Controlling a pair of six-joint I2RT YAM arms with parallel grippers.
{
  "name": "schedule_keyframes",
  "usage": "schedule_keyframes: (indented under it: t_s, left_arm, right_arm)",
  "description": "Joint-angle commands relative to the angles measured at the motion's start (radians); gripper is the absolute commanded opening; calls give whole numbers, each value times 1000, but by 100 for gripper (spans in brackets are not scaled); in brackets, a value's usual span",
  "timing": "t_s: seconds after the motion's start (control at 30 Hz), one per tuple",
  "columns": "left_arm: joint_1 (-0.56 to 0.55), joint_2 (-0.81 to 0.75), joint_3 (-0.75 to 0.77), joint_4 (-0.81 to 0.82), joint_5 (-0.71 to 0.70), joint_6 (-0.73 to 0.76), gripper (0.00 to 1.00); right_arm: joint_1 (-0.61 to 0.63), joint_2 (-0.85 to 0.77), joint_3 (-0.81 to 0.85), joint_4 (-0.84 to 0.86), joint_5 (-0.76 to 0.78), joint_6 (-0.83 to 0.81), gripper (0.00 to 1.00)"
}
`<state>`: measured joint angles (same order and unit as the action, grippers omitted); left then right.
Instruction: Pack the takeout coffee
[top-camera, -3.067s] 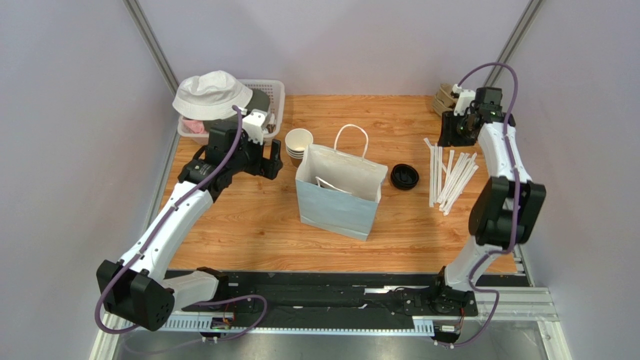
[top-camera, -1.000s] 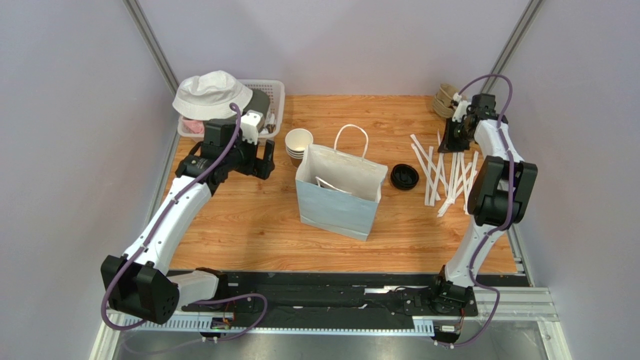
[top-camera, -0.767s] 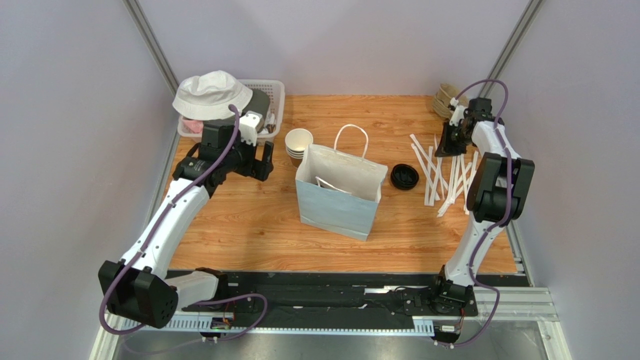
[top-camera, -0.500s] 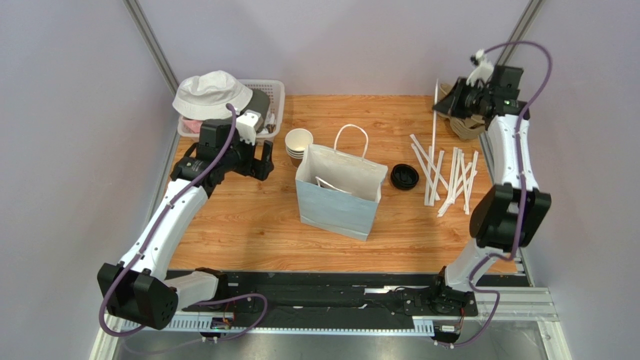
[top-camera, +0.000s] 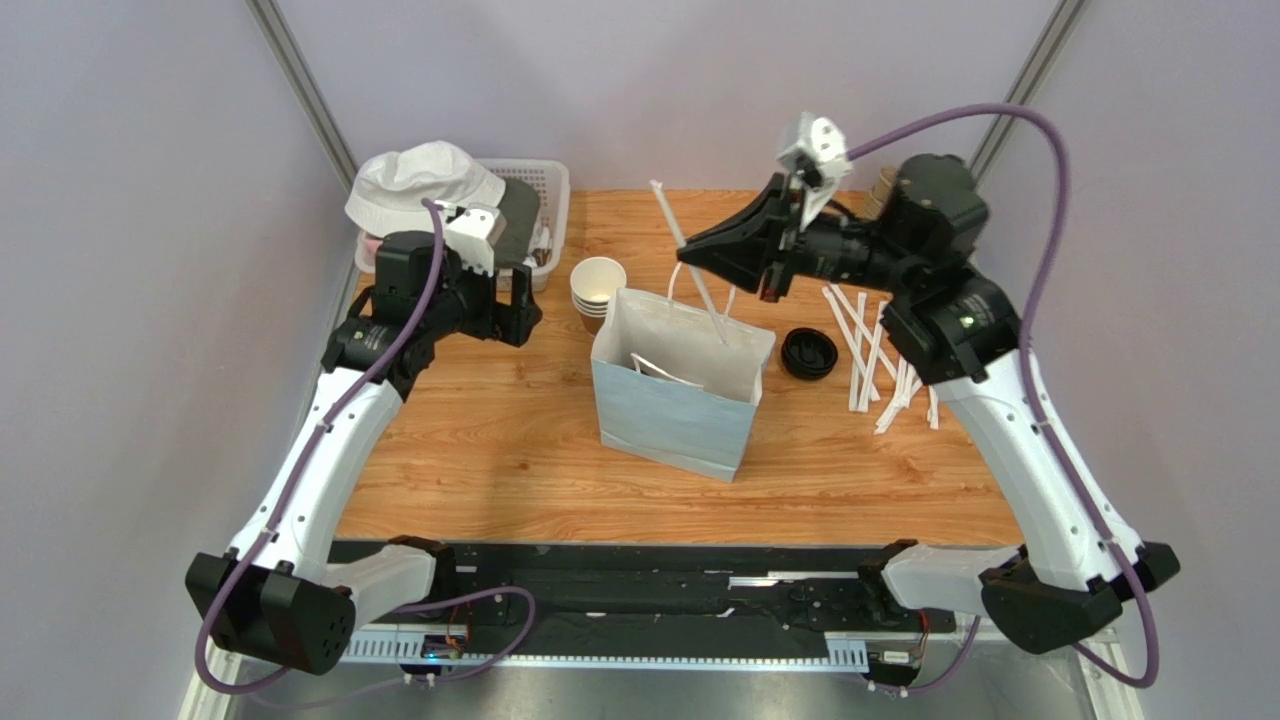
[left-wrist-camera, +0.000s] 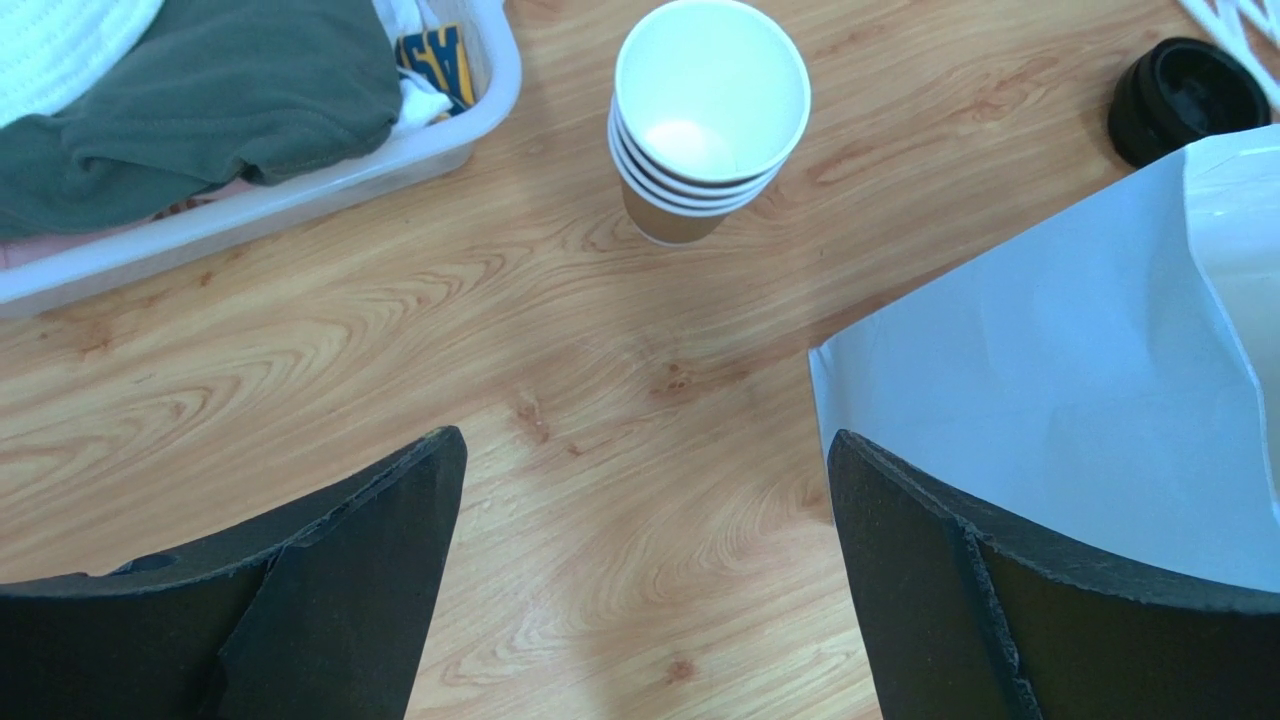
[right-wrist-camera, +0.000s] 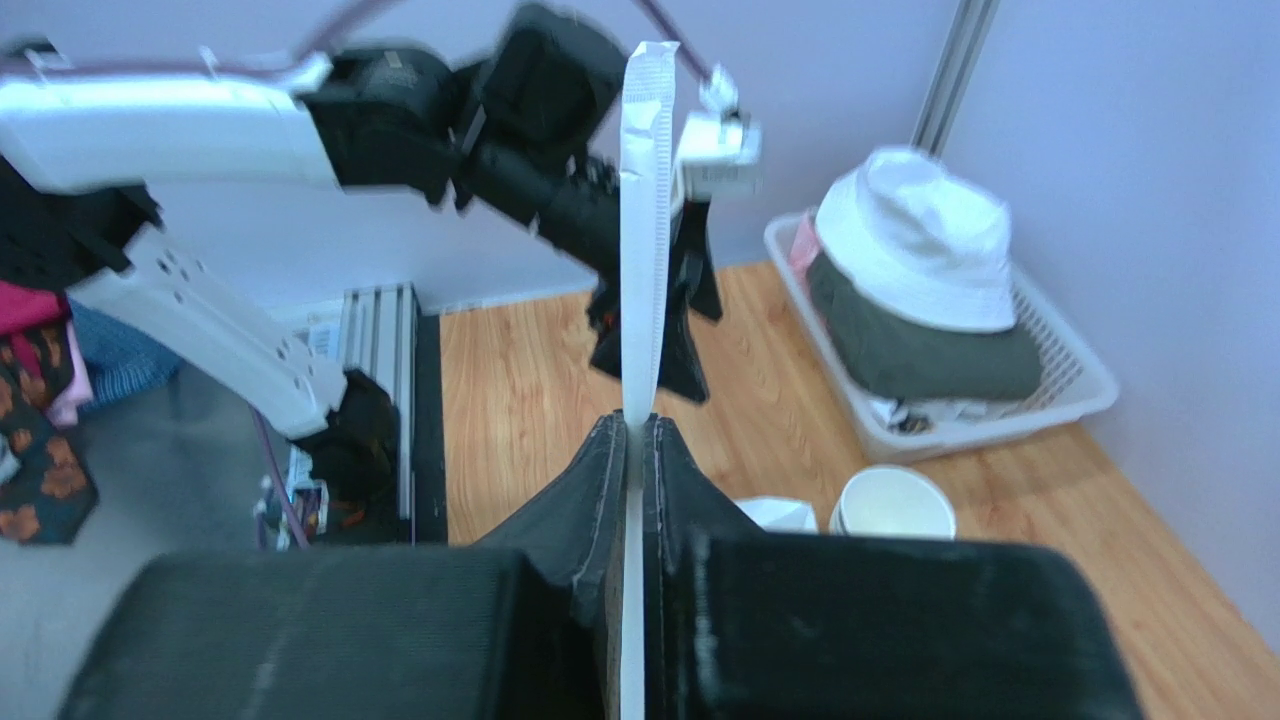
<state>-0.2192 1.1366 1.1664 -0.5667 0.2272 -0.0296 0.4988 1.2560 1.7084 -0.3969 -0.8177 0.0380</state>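
Note:
The lidded takeout coffee cup does not show in any view. A white paper bag (top-camera: 676, 383) stands open at the table's middle; it also shows in the left wrist view (left-wrist-camera: 1082, 405). My right gripper (top-camera: 691, 248) is shut on a paper-wrapped straw (top-camera: 669, 210) and holds it tilted above the bag's far rim. In the right wrist view the straw (right-wrist-camera: 646, 225) sticks up between the closed jaws of that gripper (right-wrist-camera: 634, 425). My left gripper (top-camera: 519, 318) is open and empty, left of the bag, above bare wood (left-wrist-camera: 646, 450).
A stack of lidless cups (top-camera: 597, 285) stands behind the bag's left corner, also in the left wrist view (left-wrist-camera: 706, 120). A loose black lid (top-camera: 809, 354) and several wrapped straws (top-camera: 887, 360) lie right of the bag. A basket (top-camera: 549, 188) with a white hat (top-camera: 424, 183) sits back left.
My right arm has swung from the back right corner to above the bag, carrying one straw taken from the pile. My left gripper has drawn back slightly leftward.

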Motion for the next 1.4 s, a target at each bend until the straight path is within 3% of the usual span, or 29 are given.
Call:
schedule_keyframes:
  t_s: [0.0,0.27,0.43,0.57,0.8,1.0,1.13,1.27,1.37]
  left_arm:
    - [9,-72,26,30,20,-26,99]
    - [9,-141,-40,10,23,-16,99]
    - [9,-121,-34,-27,15,-13,99]
    - [14,-45,27,-113,-3,-13,99]
    - [52,21,122,-211,90,-16,99]
    - [76,133,286,-396,133,49,99]
    - [83,183,361,-481,130,54,99]
    - [83,169,302,-493,110,71,99]
    - [83,129,202,-472,95,105,99]
  right_arm:
    - [47,48,-137,-25,77,-205,0]
    - [55,-18,-340,13,88,-283,0]
    - [80,-69,-434,-42,106,-354,24]
    - [98,-110,-431,-65,144,-343,50]
    - [81,-130,-273,-131,304,-256,71]
    - [-107,-184,-268,-184,374,-124,86]
    - [-357,-190,-299,-276,356,-95,95]
    - [-523,-243,-459,-338,362,-136,99]
    - [-562,-271,-561,-384,429,-213,99]
